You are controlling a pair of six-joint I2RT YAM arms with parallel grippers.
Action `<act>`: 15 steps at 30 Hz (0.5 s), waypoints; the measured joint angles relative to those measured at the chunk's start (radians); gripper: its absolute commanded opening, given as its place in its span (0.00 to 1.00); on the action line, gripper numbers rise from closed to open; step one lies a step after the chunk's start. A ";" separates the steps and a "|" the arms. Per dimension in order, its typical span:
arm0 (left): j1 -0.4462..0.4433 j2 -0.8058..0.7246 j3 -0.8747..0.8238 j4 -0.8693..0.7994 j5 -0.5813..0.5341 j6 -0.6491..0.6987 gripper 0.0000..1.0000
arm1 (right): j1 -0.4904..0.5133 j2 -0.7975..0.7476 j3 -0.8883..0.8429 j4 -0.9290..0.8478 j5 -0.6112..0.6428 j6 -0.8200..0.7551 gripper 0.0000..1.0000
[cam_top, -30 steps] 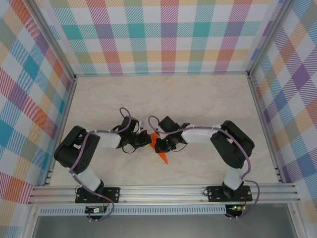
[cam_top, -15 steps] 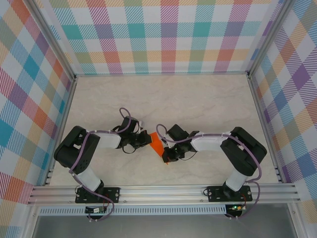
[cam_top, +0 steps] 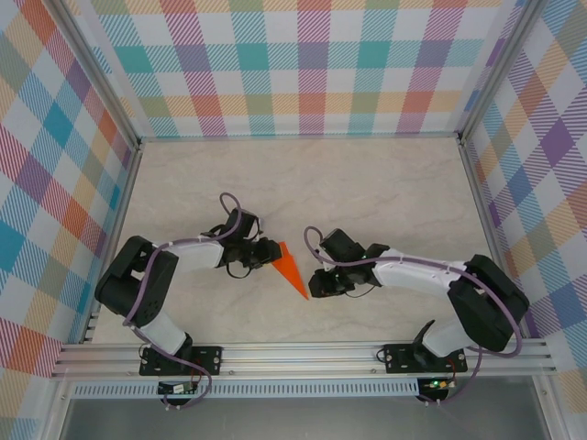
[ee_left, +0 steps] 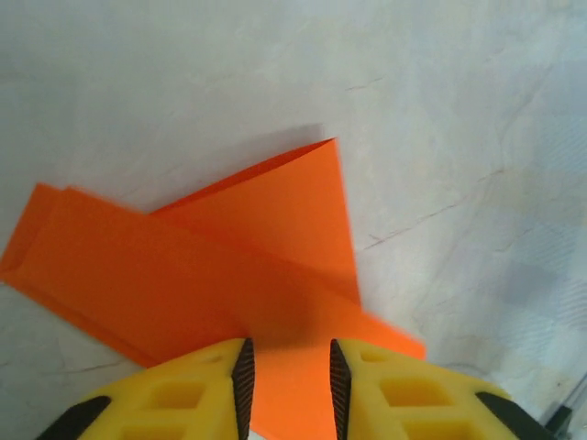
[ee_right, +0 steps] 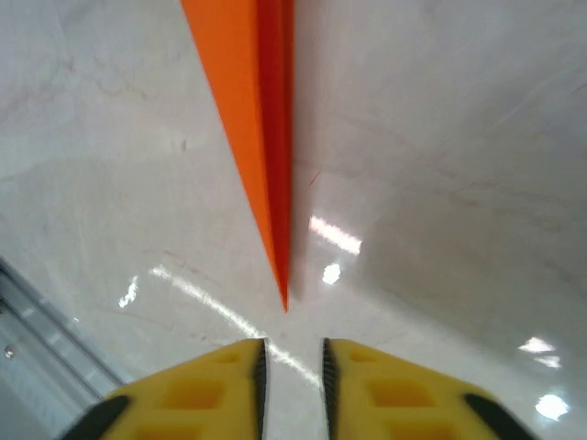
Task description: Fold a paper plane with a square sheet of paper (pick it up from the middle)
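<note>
The paper plane [cam_top: 292,270] is a narrow bright orange dart lying flat on the marbled table, its point toward the near right. My left gripper [cam_top: 269,253] sits at its wide rear end. In the left wrist view the yellow fingers [ee_left: 183,399] stand apart, and the plane [ee_left: 229,266] lies flat under the gap of the left gripper [ee_left: 287,371]. My right gripper [cam_top: 315,282] is just right of the point and apart from it. In the right wrist view the right gripper [ee_right: 293,367] is open and empty, with the plane's tip [ee_right: 275,229] a short way ahead.
An aluminium frame rail [cam_top: 303,353] runs along the table's near edge, also seen as the rail [ee_right: 37,321] at the lower left of the right wrist view. Checked walls [cam_top: 303,64] close off the back and both sides. Bare tabletop [cam_top: 367,183] lies behind the plane.
Both grippers were shut on the plane and have opened. The right arm has drawn back to the right, off the point. The plane now rests on the table.
</note>
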 measured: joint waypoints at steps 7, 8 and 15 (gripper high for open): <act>-0.013 -0.081 0.185 -0.254 -0.093 0.005 0.64 | -0.043 -0.017 0.052 -0.028 0.166 0.093 0.77; -0.019 -0.083 0.214 -0.302 -0.123 0.002 0.66 | -0.051 -0.017 0.055 -0.031 0.183 0.107 0.82; -0.149 -0.033 0.386 -0.588 -0.317 -0.047 0.70 | -0.097 -0.017 0.056 -0.071 0.291 0.209 0.99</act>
